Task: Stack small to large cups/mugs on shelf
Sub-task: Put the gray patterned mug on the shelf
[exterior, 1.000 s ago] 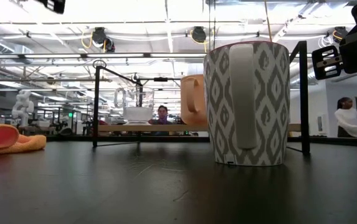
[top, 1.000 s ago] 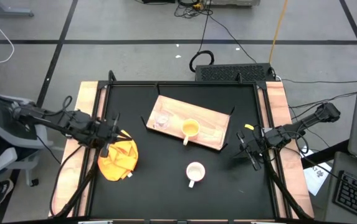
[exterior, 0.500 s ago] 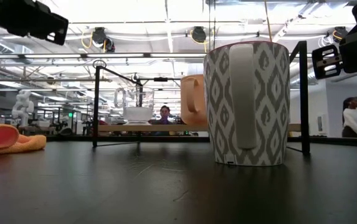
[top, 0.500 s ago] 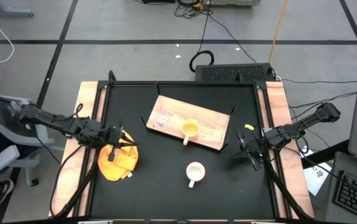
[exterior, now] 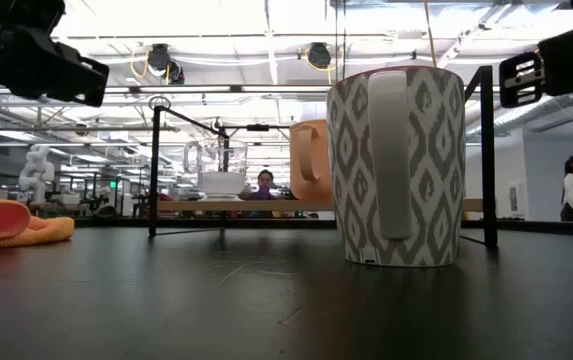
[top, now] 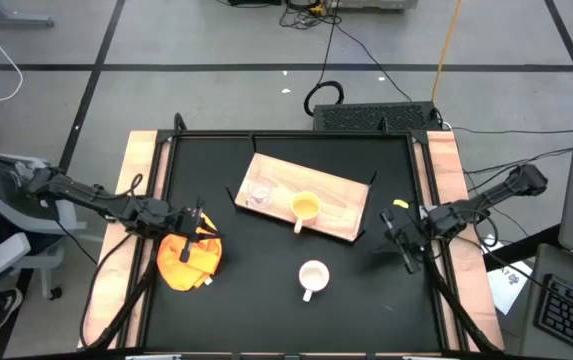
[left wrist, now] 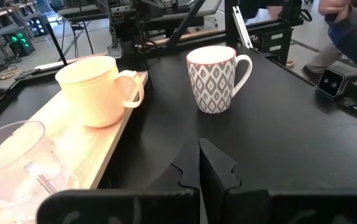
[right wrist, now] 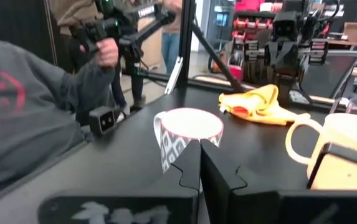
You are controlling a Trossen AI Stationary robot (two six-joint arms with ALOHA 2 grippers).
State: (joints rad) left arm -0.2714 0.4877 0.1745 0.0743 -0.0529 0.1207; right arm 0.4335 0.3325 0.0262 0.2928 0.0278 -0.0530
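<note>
The light-wood shelf lies at the table's middle, toward its far edge. On it stand the clear glass cup and the yellow-orange mug, both upright on their bases. The white patterned mug stands upright on the black tabletop, nearer than the shelf. My left gripper is shut and hovers over the orange cloth, well above it in the low view. My right gripper is shut, in the air to the right of the shelf. In their wrist views both point at the white mug.
The orange cloth lies crumpled at the table's left. The shelf's black frame posts rise at its ends. A person's sleeve and hands show beyond the table's near edge. Bare tabletop surrounds the white mug.
My left gripper has moved toward the table's right, out over the orange cloth, and has come down into the low view's upper left. My right gripper has risen a little. The mugs, the cup and the cloth have stayed put.
</note>
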